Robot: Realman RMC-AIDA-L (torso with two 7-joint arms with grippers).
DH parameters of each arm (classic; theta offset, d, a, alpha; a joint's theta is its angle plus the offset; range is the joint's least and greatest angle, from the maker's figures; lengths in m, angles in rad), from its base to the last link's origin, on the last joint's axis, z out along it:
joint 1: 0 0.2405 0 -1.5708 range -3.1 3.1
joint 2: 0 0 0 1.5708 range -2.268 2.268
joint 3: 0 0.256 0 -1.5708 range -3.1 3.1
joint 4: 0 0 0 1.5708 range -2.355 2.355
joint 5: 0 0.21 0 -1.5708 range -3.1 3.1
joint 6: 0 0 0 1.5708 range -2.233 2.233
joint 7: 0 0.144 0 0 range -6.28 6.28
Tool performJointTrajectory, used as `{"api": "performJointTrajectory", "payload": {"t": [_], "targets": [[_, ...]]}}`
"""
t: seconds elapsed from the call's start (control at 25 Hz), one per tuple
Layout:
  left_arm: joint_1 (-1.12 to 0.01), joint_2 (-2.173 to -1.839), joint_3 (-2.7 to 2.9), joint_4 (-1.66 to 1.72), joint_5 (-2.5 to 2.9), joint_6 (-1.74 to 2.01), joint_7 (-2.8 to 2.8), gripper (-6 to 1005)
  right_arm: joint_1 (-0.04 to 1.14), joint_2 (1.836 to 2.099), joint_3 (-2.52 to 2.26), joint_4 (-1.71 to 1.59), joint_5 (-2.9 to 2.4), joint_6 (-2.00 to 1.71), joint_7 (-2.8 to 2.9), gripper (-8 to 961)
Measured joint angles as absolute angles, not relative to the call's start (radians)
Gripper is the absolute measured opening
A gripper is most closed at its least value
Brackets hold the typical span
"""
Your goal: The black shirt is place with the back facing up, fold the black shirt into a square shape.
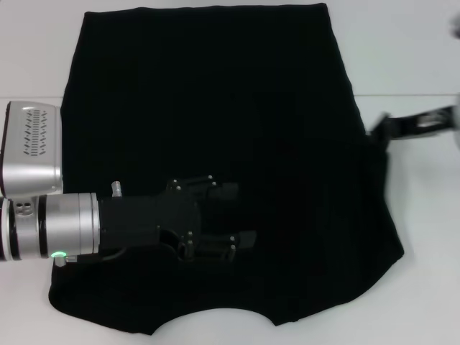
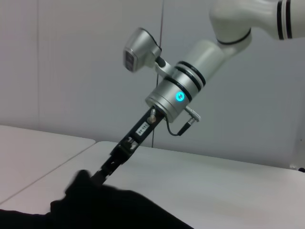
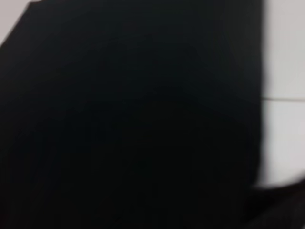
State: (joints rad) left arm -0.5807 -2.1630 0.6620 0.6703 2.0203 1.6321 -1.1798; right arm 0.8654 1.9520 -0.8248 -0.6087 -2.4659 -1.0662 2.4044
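Under our left gripper (image 1: 241,215), fingers parted, lies black shirt (image 1: 215,108); our right gripper (image 2: 102,174) pinches shirt edge.

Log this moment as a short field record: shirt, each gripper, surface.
shirt: the black shirt lies on the white table, neckline toward the robot
left gripper: left gripper over the shirt's near half, fingers apart
right gripper: right gripper at the shirt's right edge, where the cloth is bunched up
fold: not yet square

black shirt (image 1: 237,108) on table (image 1: 424,57), left gripper (image 1: 241,215) over it, right gripper (image 1: 379,131) at right edge
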Motion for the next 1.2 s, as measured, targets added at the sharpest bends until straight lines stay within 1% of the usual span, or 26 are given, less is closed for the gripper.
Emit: {"api": "performJointTrajectory", "payload": {"t": [0.16, 0.28, 0.4, 0.52, 0.8, 1.04, 1.2], "targets": [[-0.577, -2.163, 0.660, 0.670, 2.020, 1.628, -1.184, 846, 0.936, 1.994, -0.966, -0.608, -2.484, -1.072, 2.429, 12], [-0.575, -2.163, 0.659, 0.670, 2.019, 1.620, -1.185, 845, 0.961, 2.016, -1.034, -0.616, -2.504, -1.098, 2.429, 13], [-0.571, -2.163, 0.658, 0.670, 2.020, 1.604, -1.188, 845, 0.965, 2.031, -1.058, -0.644, -2.504, -1.128, 2.406, 116], [-0.571, -2.163, 0.658, 0.670, 2.020, 1.594, -1.189, 844, 0.962, 2.033, -1.049, -0.655, -2.499, -1.129, 2.406, 214], [-0.577, -2.162, 0.658, 0.670, 2.020, 1.591, -1.189, 846, 0.922, 2.022, -0.996, -0.650, -2.497, -1.071, 2.413, 417], [-0.580, -2.162, 0.658, 0.670, 2.014, 1.591, -1.189, 840, 0.897, 2.014, -0.971, -0.628, -2.495, -1.051, 2.413, 544], [-0.580, -2.161, 0.658, 0.670, 2.013, 1.591, -1.190, 835, 0.894, 2.014, -0.971, -0.600, -2.493, -1.033, 2.414, 545]]}}
